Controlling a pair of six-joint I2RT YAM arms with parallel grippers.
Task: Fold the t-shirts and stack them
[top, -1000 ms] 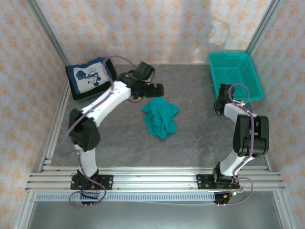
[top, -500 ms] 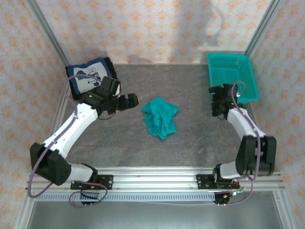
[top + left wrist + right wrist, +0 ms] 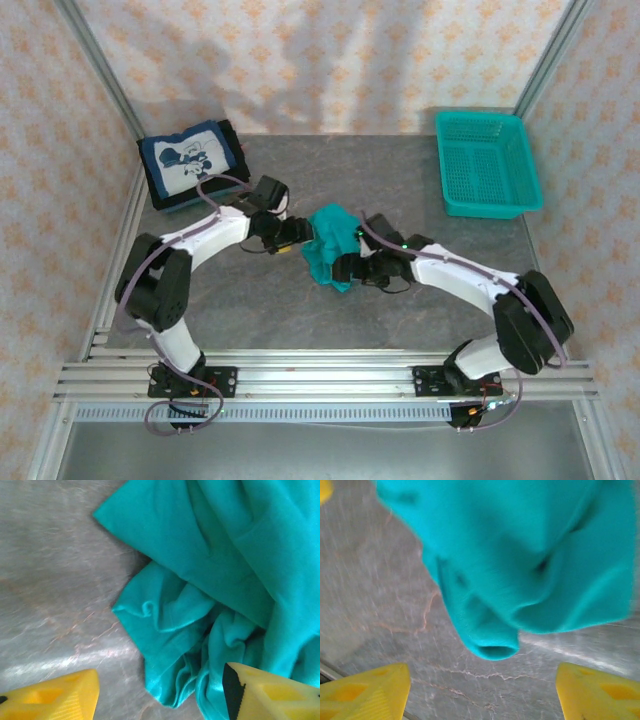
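A crumpled teal t-shirt (image 3: 333, 238) lies in the middle of the table. My left gripper (image 3: 293, 236) is at its left edge and is open. In the left wrist view a folded edge of the teal t-shirt (image 3: 200, 595) lies between the yellow fingers (image 3: 60, 697) of my left gripper (image 3: 160, 700). My right gripper (image 3: 346, 268) is at the shirt's near right corner, open. In the right wrist view a rolled fold of the teal t-shirt (image 3: 520, 555) hangs just ahead of my right gripper (image 3: 482, 690), bare table between its fingers (image 3: 365, 690). A folded navy t-shirt (image 3: 190, 163) with white cartoon print lies at the back left on dark cloth.
A teal plastic mesh basket (image 3: 487, 163) stands at the back right. Metal frame posts and patterned walls close in the grey table (image 3: 400, 190) on three sides. An aluminium rail (image 3: 320, 375) runs along the near edge.
Both arms have swung in to the teal t-shirt: the left from beside the navy shirt, the right from next to the basket. The shirt looks unchanged.
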